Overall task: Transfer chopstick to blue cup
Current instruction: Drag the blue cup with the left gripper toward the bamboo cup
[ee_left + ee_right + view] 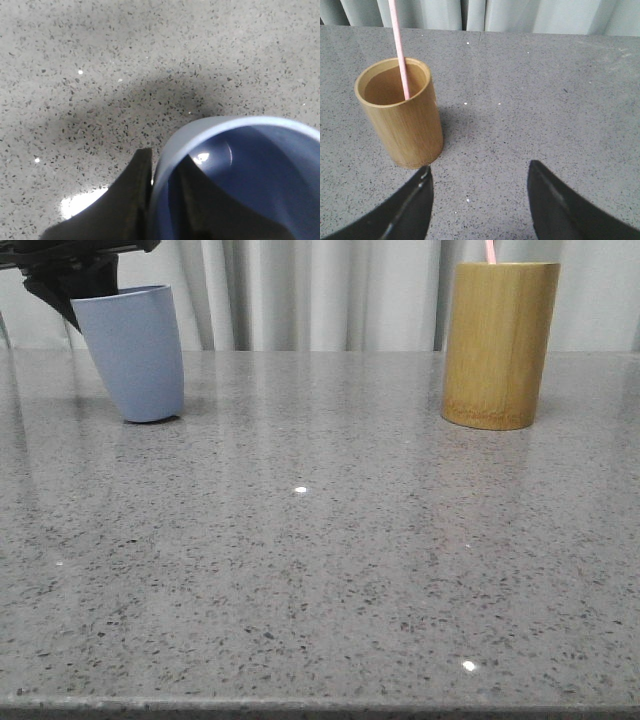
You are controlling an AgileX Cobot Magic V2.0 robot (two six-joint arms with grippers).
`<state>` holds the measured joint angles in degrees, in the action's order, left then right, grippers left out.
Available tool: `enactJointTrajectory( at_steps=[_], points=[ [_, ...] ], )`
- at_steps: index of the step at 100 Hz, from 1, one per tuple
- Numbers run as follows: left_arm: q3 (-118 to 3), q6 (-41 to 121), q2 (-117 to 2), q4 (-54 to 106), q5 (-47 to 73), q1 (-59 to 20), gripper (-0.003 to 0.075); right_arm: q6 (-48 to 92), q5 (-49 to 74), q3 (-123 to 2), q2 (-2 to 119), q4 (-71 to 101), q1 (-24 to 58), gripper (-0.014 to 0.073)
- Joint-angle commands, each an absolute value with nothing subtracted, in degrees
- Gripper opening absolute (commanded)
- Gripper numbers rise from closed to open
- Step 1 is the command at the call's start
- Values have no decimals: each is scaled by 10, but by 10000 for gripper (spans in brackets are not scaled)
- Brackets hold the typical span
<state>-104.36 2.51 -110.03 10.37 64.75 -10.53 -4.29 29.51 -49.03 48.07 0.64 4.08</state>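
The blue cup (133, 352) is at the far left of the table, tilted, its base touching the top. My left gripper (75, 285) is shut on its rim; in the left wrist view (162, 162) one finger is outside the wall and one inside the blue cup (250, 170). A pale pink chopstick (490, 251) sticks up from the bamboo holder (499, 344) at the far right. In the right wrist view my right gripper (479, 172) is open and empty, near the bamboo holder (402, 117) with the chopstick (399, 47) in it.
The grey speckled table (320, 570) stretches between the two cups to its front edge. Pale curtains (320, 290) hang behind the table.
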Motion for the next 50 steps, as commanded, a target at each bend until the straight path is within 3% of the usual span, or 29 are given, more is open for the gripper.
enactJointTrajectory(
  at_steps=[1,50],
  points=[
    [-1062,24,-1070,122,633,-110,-19,-39,258,-510,479,0,41,433],
    [-1097,24,-1073,146,591,-212,-19,-39,258,-510,479,0,41,433]
  ],
)
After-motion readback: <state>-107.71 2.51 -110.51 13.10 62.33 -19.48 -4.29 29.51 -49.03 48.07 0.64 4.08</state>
